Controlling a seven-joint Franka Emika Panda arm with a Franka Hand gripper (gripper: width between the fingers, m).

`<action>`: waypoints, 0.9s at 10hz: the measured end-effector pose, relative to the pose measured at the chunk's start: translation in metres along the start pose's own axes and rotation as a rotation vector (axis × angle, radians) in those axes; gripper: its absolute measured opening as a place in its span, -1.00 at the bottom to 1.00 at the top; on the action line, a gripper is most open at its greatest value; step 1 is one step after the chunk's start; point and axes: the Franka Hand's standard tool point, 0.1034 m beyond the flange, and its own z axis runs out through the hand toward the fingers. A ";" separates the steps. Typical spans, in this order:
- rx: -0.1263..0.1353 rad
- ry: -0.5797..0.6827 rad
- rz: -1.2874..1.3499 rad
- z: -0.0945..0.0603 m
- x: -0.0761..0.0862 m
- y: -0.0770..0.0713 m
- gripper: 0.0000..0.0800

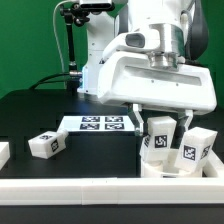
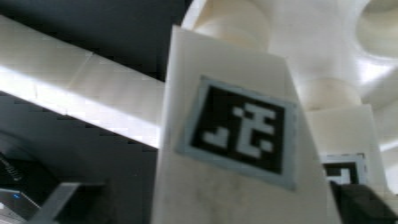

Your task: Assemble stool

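Note:
My gripper (image 1: 162, 128) hangs over the exterior view's right side. Its jaws stand open on either side of an upright white stool leg (image 1: 160, 142) with a black-and-white tag. In the wrist view that leg (image 2: 240, 130) fills the middle, with one dark finger (image 2: 365, 192) close beside it and the other finger (image 2: 45, 197) further off. A second tagged leg (image 1: 196, 148) stands upright just beside the first. Both rise from a low white part (image 1: 168, 170), probably the seat, which is mostly hidden. A third leg (image 1: 45, 144) lies loose on the black table.
The marker board (image 1: 95, 123) lies flat on the table behind the loose leg. A long white rail (image 1: 90, 190) runs along the front edge. Another white piece (image 1: 3, 152) shows at the far left edge. A black stand (image 1: 70, 45) rises at the back.

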 end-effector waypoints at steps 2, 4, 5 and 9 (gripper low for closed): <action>0.002 -0.011 0.003 -0.005 0.004 0.004 0.61; 0.018 -0.048 0.012 -0.015 0.008 0.007 0.62; 0.027 -0.072 0.019 -0.021 0.010 0.010 0.62; 0.097 -0.267 0.081 -0.033 0.003 0.028 0.62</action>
